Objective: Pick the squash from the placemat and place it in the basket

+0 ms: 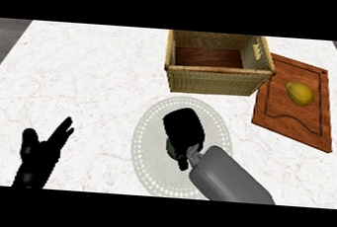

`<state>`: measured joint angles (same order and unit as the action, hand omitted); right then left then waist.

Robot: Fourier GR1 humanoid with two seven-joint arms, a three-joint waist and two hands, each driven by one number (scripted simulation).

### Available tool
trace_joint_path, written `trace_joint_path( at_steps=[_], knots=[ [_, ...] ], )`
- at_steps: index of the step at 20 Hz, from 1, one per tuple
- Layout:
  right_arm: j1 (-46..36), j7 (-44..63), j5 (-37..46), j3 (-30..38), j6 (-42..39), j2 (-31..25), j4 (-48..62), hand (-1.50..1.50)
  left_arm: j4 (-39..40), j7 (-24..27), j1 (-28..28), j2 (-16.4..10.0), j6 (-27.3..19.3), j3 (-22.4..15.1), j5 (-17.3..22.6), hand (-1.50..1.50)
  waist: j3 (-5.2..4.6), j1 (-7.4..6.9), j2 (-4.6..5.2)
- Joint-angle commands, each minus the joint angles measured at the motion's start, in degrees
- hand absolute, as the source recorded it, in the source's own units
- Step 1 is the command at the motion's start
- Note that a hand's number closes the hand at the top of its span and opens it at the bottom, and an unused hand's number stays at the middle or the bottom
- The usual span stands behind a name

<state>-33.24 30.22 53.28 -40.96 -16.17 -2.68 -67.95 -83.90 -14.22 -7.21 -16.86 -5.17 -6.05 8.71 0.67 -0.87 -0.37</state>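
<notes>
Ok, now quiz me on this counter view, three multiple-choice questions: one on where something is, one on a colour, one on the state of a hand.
1. Where does the yellow fruit lie?
A) in the basket
B) on the wooden board
C) on the bare counter

2. What colour is the round placemat?
A) pale grey-white
B) red
C) blue

3. How is the left hand?
A) open, holding nothing
B) curled round the yellow fruit
C) inside the basket

Answers:
1 B, the fruit sits on the board to the right of the basket.
2 A, the mat is pale with a dotted rim.
3 A, its fingers are spread at the lower left with nothing in them.
</notes>
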Motion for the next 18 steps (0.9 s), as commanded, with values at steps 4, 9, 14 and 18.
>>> trace_joint_path(
  at_steps=[4, 9, 14, 18],
  knots=[
    [-8.5, 26.7, -13.3, -4.3, 0.3, 2.6, -3.8, 1.50, 1.2, -2.5, 1.5, 1.2, 1.6, -2.9, -0.6, 0.00, -0.74, -4.04, 0.63],
    [-18.6, 36.8, -20.3, -9.2, 6.7, 2.7, -3.8, 1.50, 2.3, -2.1, 2.3, 1.4, 2.1, -2.7, -0.8, 0.00, -0.78, -4.80, 0.70],
    [-22.8, 38.3, -20.8, -4.1, 21.1, 2.7, -8.1, 1.50, 3.5, -1.3, 2.1, 1.4, 1.5, -1.9, -1.2, 0.00, -0.74, -3.83, 0.51],
    [-26.5, 36.5, -18.0, 3.1, 35.3, 2.7, -14.4, 1.50, 3.6, -1.4, 2.0, 1.3, 1.5, -1.4, -1.0, 0.00, -0.68, -3.16, 0.04]
  ],
)
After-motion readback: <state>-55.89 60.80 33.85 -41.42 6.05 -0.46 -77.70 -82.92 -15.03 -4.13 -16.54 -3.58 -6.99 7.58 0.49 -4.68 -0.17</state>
